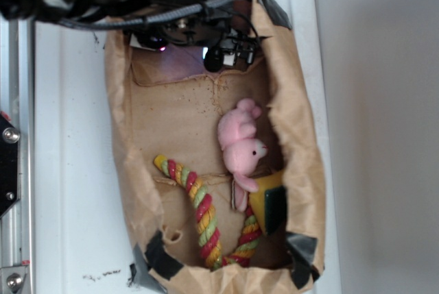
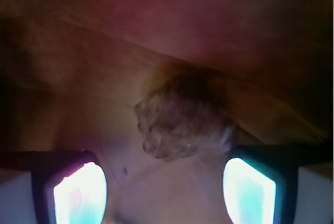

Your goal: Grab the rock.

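The rock [image 2: 182, 117] is a rough, speckled grey-brown lump lying on brown paper against a fold of the bag wall, seen in the wrist view. My gripper [image 2: 164, 192] is open. Its two glowing pads [image 2: 78, 192] stand wide apart at the bottom of that view. The rock sits just ahead of the fingertips, slightly right of centre, with nothing between the pads. In the exterior view my gripper [image 1: 223, 54] is low inside the far end of the paper bag [image 1: 302, 164]. I cannot make out the rock there; the arm covers that spot.
Inside the bag lie a pink plush bunny [image 1: 240, 144], a striped rope toy [image 1: 202, 215] and a yellow-and-green sponge [image 1: 269, 205], all toward the near end. The bag's crumpled walls rise close on both sides of my gripper. The bag rests on a white surface [image 1: 68, 157].
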Robot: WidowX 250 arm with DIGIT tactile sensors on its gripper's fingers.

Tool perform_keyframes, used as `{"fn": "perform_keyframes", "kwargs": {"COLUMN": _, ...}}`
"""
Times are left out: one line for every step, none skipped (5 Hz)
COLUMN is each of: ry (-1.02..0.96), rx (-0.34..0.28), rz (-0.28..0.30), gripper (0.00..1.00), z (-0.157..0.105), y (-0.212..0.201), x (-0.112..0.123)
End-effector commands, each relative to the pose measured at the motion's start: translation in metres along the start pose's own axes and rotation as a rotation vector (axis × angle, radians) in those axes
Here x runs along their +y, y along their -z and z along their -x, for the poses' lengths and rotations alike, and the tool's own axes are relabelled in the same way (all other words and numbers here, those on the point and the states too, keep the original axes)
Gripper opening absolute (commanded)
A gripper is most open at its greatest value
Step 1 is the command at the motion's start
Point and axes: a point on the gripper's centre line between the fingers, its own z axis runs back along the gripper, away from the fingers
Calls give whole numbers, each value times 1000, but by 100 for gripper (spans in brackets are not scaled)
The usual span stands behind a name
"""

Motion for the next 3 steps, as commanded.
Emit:
{"fn": "perform_keyframes", "kwargs": {"ry": -21, "rx": 9, "rz": 27, "gripper": 100, "z": 10, "y": -20, "x": 4}}
{"fn": "perform_keyframes", "kwargs": {"ry": -39, "rx": 34, "rz": 60, "gripper": 100, "z": 23, "y": -12, "x": 5}}
{"fn": "perform_keyframes", "kwargs": {"ry": -15, "rx": 13, "rz": 86, "gripper": 100, "z": 39, "y": -4, "x": 2}}
